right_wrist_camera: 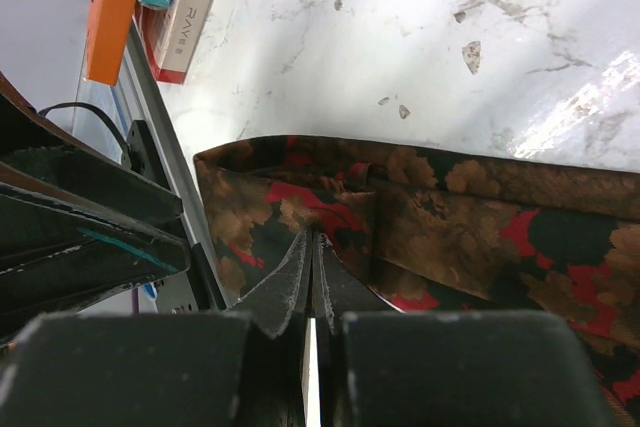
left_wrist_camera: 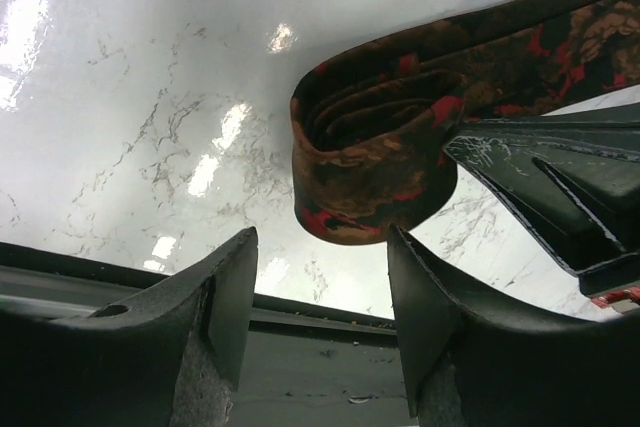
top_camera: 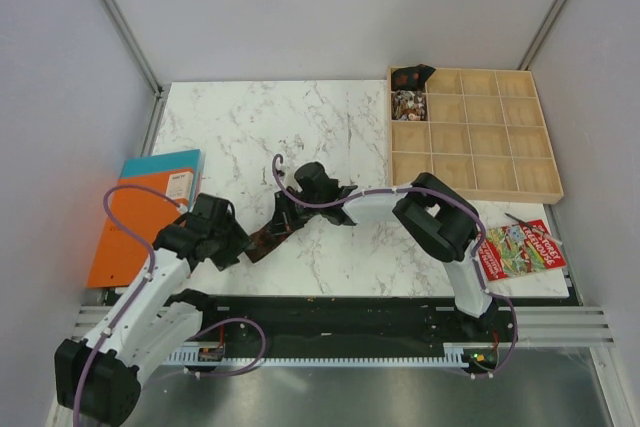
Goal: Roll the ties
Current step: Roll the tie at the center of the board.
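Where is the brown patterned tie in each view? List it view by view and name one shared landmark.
Top external: tie low, left of centre.
Left wrist: the tie's rolled end, just right of centre.
Right wrist: tie across the lower half.
Shared landmark: the marble tabletop.

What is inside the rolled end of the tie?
Layers of the tie itself, wound in a loose spiral, show at the open end. The core is too dark to read, and the shut right claw covers part of the rim.
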{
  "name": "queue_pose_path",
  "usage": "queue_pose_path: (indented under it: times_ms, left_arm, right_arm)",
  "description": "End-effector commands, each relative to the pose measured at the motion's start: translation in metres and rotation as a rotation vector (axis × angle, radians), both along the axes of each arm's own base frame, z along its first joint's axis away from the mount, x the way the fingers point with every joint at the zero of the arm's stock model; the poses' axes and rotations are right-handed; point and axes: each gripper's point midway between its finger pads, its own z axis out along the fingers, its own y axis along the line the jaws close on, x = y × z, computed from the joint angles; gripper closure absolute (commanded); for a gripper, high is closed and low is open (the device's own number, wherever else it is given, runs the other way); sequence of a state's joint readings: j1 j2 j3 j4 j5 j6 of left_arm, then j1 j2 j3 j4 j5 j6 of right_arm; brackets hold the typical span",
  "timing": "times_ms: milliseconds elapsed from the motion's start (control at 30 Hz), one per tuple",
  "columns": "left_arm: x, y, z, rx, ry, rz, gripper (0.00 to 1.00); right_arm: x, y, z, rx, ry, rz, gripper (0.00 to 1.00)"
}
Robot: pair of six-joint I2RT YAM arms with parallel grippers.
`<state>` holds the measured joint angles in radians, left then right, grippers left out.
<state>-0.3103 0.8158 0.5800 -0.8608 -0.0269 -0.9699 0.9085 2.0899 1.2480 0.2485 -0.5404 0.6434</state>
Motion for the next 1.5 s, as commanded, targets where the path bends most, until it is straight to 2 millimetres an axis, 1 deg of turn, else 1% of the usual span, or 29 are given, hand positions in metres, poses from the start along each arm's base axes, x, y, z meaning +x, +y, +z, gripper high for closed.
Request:
queue_pose_path:
  times_ms: [0, 233, 433, 567, 667, 733, 767, 800, 867, 900, 967, 1100, 1133, 1233, 1300, 1333, 1400, 1467]
  left_arm:
    - [0.01, 0.001, -0.008, 0.005, -0.033, 0.055, 0.39]
    - [0.009, 0.003, -0.023, 0.021, -0.036, 0.051, 0.4]
    - [0.017, 0.002, -0.02, 0.008, -0.103, 0.044, 0.4]
    - [0.019, 0.0, -0.014, -0.01, -0.147, 0.043, 0.39]
    - [0.02, 0.001, -0.017, -0.012, -0.16, 0.045, 0.39]
    - [0.018, 0.001, -0.024, -0.01, -0.151, 0.045, 0.39]
    - [0.021, 0.0, -0.024, -0.017, -0.165, 0.047, 0.39]
    - [0.018, 0.0, -0.031, -0.013, -0.149, 0.047, 0.39]
    - [0.022, -0.002, -0.033, -0.024, -0.164, 0.046, 0.39]
    - [0.019, -0.002, -0.039, -0.027, -0.155, 0.042, 0.39]
    - [0.023, -0.006, -0.04, -0.043, -0.177, 0.035, 0.39]
    - [0.018, -0.007, -0.053, -0.049, -0.157, 0.03, 0.39]
    - [0.018, -0.007, -0.054, -0.046, -0.161, 0.023, 0.4]
    - [0.02, -0.005, -0.055, -0.038, -0.173, 0.033, 0.43]
    - [0.02, -0.003, -0.06, -0.023, -0.162, 0.04, 0.44]
    - [0.023, -0.004, -0.06, -0.025, -0.173, 0.036, 0.46]
    - [0.024, -0.004, -0.068, -0.015, -0.157, 0.032, 0.49]
    - [0.025, -0.004, -0.068, -0.001, -0.152, 0.021, 0.51]
  right_arm:
    - [-0.002, -0.001, -0.008, 0.011, 0.008, 0.007, 0.94]
    - [-0.002, 0.0, -0.013, 0.011, 0.014, 0.004, 0.95]
    - [-0.002, -0.001, -0.019, 0.003, 0.024, 0.004, 0.95]
    - [-0.004, 0.0, -0.019, 0.003, 0.025, 0.009, 0.95]
    - [-0.003, 0.0, -0.021, 0.003, 0.028, 0.008, 0.95]
    - [-0.002, 0.001, -0.022, 0.003, 0.028, 0.008, 0.95]
    - [-0.002, 0.001, -0.022, 0.003, 0.029, 0.006, 0.95]
    - [-0.002, 0.001, -0.022, 0.001, 0.03, 0.007, 0.95]
    - [-0.002, 0.001, -0.022, 0.003, 0.03, 0.006, 0.95]
    - [-0.003, 0.001, -0.023, -0.001, 0.033, 0.006, 0.96]
    - [-0.002, 0.0, -0.024, -0.002, 0.033, 0.005, 0.96]
    - [-0.002, -0.001, -0.027, -0.009, 0.035, 0.005, 0.96]
    - [-0.003, -0.001, -0.029, -0.011, 0.039, 0.004, 0.96]
    - [-0.004, -0.002, -0.031, -0.017, 0.043, 0.004, 0.96]
    - [-0.004, -0.003, -0.034, -0.024, 0.047, 0.003, 0.96]
    - [-0.004, -0.003, -0.034, -0.023, 0.045, 0.005, 0.96]
    - [-0.004, -0.003, -0.034, -0.025, 0.048, 0.003, 0.96]
    - [-0.003, -0.003, -0.035, -0.027, 0.05, 0.001, 0.96]
